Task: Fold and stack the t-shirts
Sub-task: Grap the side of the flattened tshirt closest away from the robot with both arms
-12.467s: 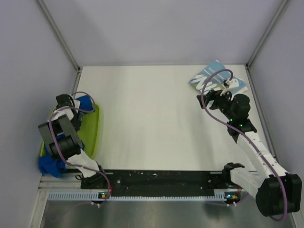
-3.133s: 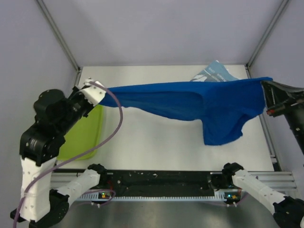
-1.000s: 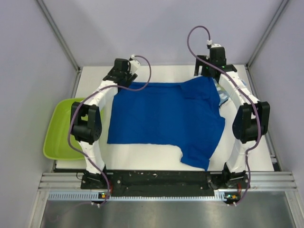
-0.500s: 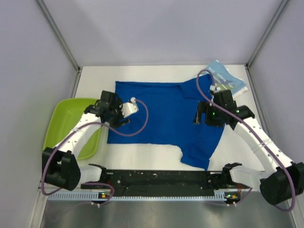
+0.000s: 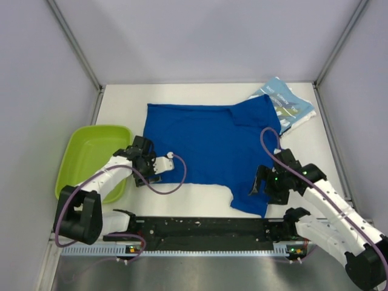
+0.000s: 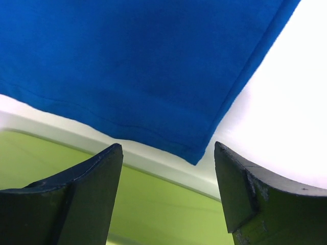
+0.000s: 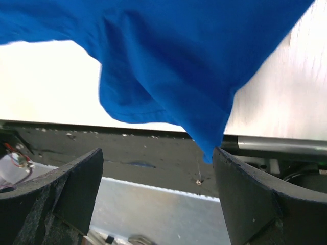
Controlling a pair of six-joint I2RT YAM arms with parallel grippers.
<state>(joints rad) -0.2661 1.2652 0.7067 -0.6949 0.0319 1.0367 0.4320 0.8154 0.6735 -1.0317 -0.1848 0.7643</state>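
The royal blue t-shirt (image 5: 206, 145) lies spread flat on the white table, plain side up, with one sleeve reaching toward the near edge. My left gripper (image 5: 140, 162) hovers open over its near-left corner (image 6: 196, 159), nothing between its fingers (image 6: 82, 196). Over the near-right sleeve tip (image 7: 207, 155) my right gripper (image 5: 262, 185) stands open and empty too, the cloth just clear of its fingers (image 7: 255, 204). A lighter teal-blue packet with white lettering lies flat at the far right, partly under the blue shirt.
A lime-green tub (image 5: 91, 159) sits on the table's left edge, beside my left arm, and shows below the shirt corner as the tub (image 6: 153, 209). The black base rail (image 5: 200, 229) runs along the near edge; grey walls enclose the other sides.
Both grippers have drawn back from the shirt's far edge to its near corners, left to the near-left, right to the near-right sleeve. The shirt stays flat.
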